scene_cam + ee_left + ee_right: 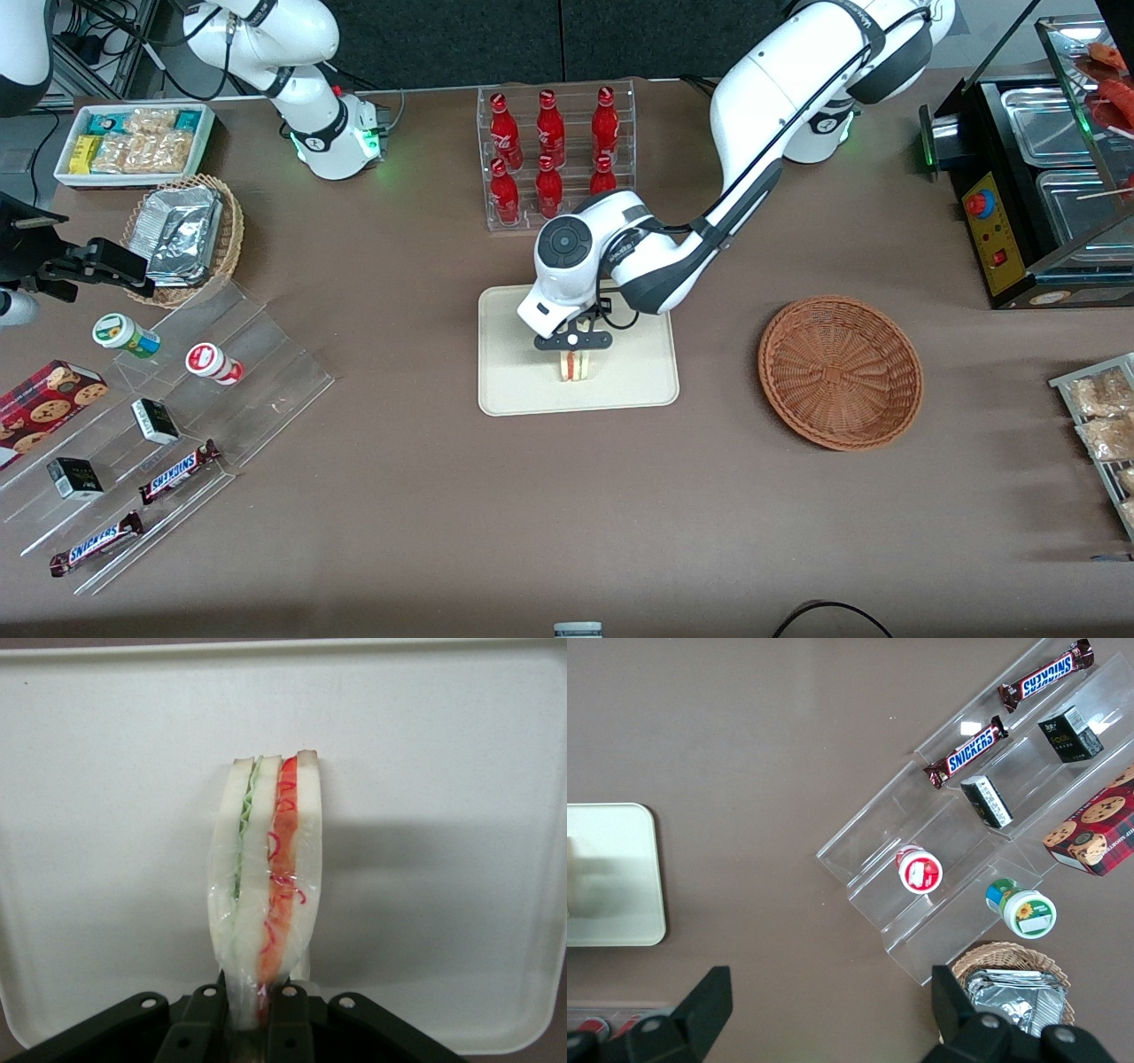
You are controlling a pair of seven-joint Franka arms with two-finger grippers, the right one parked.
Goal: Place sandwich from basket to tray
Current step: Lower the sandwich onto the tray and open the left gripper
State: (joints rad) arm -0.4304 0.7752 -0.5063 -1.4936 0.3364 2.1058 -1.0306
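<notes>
Brown desk (pixel 549 496) surface carries a flat cream-coloured rectangular tray (pixel 638 390) near its middle. Over that tray hangs the left arm's black pincer (pixel 574 352), its fingers (pixel 288 1023) clamped on the small triangular sandwich (pixel 266 895) of pale white bread with red and green filling in clear wrap. The sandwich stands on edge above the tray's middle; whether it touches the tray cannot be told. Beside the tray, toward the working arm's end of the desk, sits the round reddish-brown woven wicker basket (pixel 840 372).
</notes>
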